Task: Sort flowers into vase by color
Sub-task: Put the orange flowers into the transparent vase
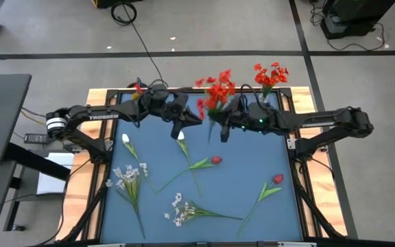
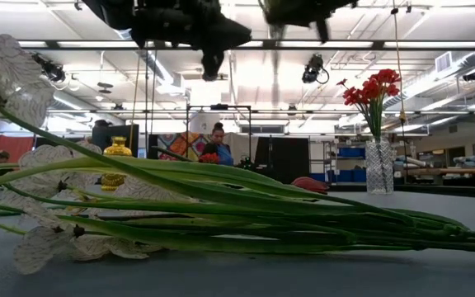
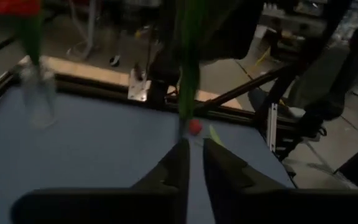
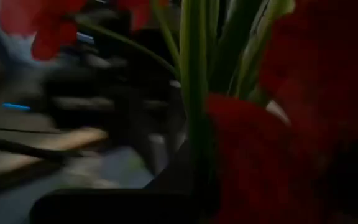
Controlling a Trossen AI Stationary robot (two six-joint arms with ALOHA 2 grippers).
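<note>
Two pincers meet high at the tabletop's twelve o'clock — right one closed on the red blossom stem, left one slightly parted just beside it — so hand over slowly, stalk vertical.

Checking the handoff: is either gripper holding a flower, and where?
Right gripper holds the red blossom cluster by its green stalk. Left gripper seems to hold nothing.

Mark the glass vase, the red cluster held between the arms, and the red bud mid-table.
glass vase (image 2: 378, 167), low view, glass body
red cluster (image 1: 219, 89), high view, blossoms
red bud (image 1: 216, 160), high view, bud head
</note>
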